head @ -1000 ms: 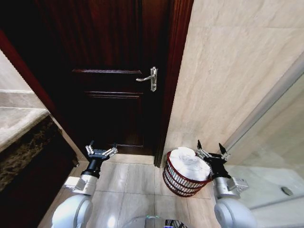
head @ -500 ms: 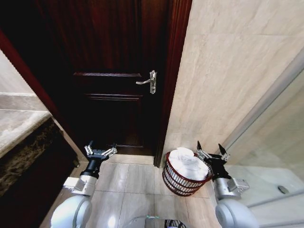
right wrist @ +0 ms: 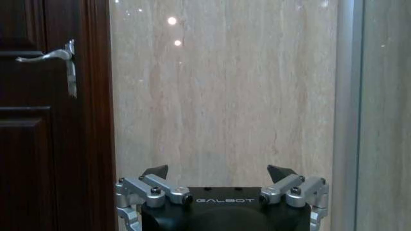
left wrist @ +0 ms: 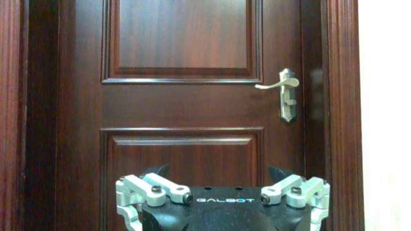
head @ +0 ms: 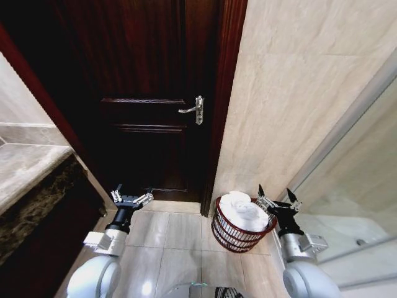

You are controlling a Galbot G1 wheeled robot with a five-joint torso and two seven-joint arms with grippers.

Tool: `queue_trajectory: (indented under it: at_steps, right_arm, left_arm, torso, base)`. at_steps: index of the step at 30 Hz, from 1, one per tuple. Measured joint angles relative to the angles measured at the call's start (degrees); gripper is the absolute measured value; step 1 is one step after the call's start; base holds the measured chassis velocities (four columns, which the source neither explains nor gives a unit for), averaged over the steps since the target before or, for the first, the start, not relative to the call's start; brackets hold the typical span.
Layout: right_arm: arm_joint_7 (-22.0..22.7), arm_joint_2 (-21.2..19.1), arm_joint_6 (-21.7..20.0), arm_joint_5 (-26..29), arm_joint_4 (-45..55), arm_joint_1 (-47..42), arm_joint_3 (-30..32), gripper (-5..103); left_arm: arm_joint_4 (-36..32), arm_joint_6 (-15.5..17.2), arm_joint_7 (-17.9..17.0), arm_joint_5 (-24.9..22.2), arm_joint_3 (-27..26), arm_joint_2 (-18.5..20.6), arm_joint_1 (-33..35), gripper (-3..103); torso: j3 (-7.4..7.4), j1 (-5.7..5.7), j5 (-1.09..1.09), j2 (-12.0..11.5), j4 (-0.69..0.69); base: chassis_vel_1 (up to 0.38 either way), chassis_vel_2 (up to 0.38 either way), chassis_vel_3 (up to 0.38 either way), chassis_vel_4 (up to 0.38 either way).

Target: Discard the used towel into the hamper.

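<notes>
The hamper (head: 231,239), a small round reddish-brown open-weave basket, stands on the floor by the wall right of the door. A white towel (head: 242,211) lies bundled inside it, heaped above the rim. My right gripper (head: 276,194) is open and empty, just right of the hamper's rim and a little above it. It faces the beige wall, fingertips (right wrist: 156,172) spread apart. My left gripper (head: 132,192) is open and empty too, held low in front of the dark door, well left of the hamper; its fingertips (left wrist: 280,172) stand wide apart.
A dark wooden door (head: 149,93) with a silver lever handle (head: 193,108) fills the middle. A stone counter (head: 28,171) over a dark cabinet is at the left. A glass shower partition (head: 353,186) with a metal frame runs along the right. Tiled floor (head: 167,239) lies between my arms.
The whole picture has drawn in slightly toward the middle, so the camera moved. Both grippers stay open and hold the same pose.
</notes>
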Motion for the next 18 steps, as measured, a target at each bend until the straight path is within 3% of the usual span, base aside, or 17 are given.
queue_trajectory:
  at_steps: [18]
  right_arm:
    - [-0.07, 0.08, 2.02, 0.72, -0.30, -0.28, -0.10, 100]
  left_arm:
    - [-0.13, -0.22, 0.19, 0.11, 0.02, -0.27, 0.23, 100]
  torso:
    - [2.16, 1.63, 0.00, 3.81, 0.00]
  base:
    - [0.012, -0.008, -0.007, 0.011]
